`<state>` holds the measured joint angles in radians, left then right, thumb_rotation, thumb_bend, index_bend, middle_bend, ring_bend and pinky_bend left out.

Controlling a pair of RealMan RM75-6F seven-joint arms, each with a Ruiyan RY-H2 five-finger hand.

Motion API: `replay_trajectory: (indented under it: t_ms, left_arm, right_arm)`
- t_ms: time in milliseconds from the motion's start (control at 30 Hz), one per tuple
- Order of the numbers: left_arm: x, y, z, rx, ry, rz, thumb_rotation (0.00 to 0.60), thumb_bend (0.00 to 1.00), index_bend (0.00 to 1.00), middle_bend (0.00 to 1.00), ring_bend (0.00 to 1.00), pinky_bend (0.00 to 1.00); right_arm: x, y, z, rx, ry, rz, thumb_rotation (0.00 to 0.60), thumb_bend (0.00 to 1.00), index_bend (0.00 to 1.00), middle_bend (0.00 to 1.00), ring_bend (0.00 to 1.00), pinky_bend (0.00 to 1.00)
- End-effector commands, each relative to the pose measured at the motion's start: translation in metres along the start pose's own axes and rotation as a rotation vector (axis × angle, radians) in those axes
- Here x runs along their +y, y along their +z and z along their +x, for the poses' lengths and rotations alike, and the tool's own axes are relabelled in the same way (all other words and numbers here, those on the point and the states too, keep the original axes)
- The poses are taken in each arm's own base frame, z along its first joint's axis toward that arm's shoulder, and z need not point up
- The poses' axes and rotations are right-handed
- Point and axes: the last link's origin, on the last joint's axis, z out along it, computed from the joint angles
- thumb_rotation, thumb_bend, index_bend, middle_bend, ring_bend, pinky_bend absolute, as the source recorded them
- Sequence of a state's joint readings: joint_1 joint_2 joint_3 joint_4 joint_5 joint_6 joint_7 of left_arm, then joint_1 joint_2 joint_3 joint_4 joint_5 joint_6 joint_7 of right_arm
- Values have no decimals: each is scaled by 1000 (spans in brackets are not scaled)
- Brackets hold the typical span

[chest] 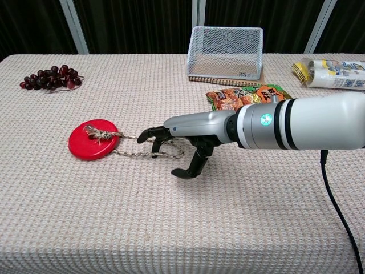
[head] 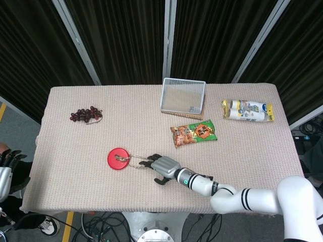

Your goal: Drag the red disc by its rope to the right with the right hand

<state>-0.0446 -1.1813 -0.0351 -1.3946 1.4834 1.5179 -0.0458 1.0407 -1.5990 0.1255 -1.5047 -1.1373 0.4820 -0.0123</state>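
Flat round red plastic disc (head: 117,158) lies on the beige woven tablecloth (head: 75,146), left of centre and toward the near edge; a knot of tan twisted rope (chest: 142,145) sits on its top face, and the rope runs off to the right as a double strand lying on the cloth; silver-and-black right hand (chest: 182,137) reaches in from the right on a white forearm with a green light, palm down, low over the rope's free end; dark fingertips (chest: 147,135) curl down onto or around the strands, thumb hanging lower and toward the camera, its tip on or just above the cloth — whether the rope is actually pinched or only touched, cannot tell from either view; disc sits just left of the fingertips, apart from them; left hand (head: 6,166) shows only at the far left edge of the head view, off the table, fingers spread upward and holding nothing; elsewhere on the cloth — bunch of dark purple grapes (head: 86,114) at far left, white wire mesh basket (head: 183,95) at back centre, orange-and-green snack packet (head: 193,133) just in front of it, white-and-yellow wrapped pack (head: 247,110) at back right.
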Motion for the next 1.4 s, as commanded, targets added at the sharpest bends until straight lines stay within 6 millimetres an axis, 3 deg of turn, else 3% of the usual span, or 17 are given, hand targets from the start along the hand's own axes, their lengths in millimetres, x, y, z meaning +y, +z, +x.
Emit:
replay_trajectory:
  t_ms: [33, 933, 1000, 1067, 1133, 1233, 1333, 1400]
  left_arm:
    - [0, 0, 0, -1, 0, -1, 600, 191, 278, 183, 99, 164]
    - [-2, -1, -2, -9, -5, 7, 600, 192, 297, 181, 99, 163]
    - [-3, -1, -2, -9, -7, 8, 600, 192, 297, 179, 99, 164]
    - [-3, -1, -2, -10, -6, 8, 600, 192, 298, 178, 99, 164]
    - [-3, -1, -2, -11, -7, 7, 600, 192, 298, 178, 99, 164]
    - [-2, -1, -2, -12, -8, 5, 600, 192, 299, 177, 99, 164]
    - [-2, 0, -2, -9, -9, 2, 600, 192, 299, 177, 99, 164]
    - [-1, 0, -1, -7, -9, 0, 600, 191, 300, 177, 99, 164]
  right_arm:
    - [1, -1, 1, 0, 38, 0, 600, 412, 0, 460, 0, 0]
    - [11, -5, 0, 29, 85, -10, 600, 513, 5, 582, 114, 0]
    - [11, -6, 2, 44, 88, -9, 600, 537, 100, 611, 164, 0]
    - [11, -7, 5, 68, 92, -8, 600, 564, 280, 642, 226, 40]
    - [11, -9, 8, 92, 96, -6, 600, 607, 495, 681, 328, 188]
    - [11, -14, 14, 138, 115, -2, 600, 718, 801, 762, 516, 536]
    - [15, -20, 18, 181, 106, -5, 600, 830, 978, 839, 655, 683]
    - [20, -25, 20, 203, 94, -16, 600, 868, 997, 860, 720, 746]
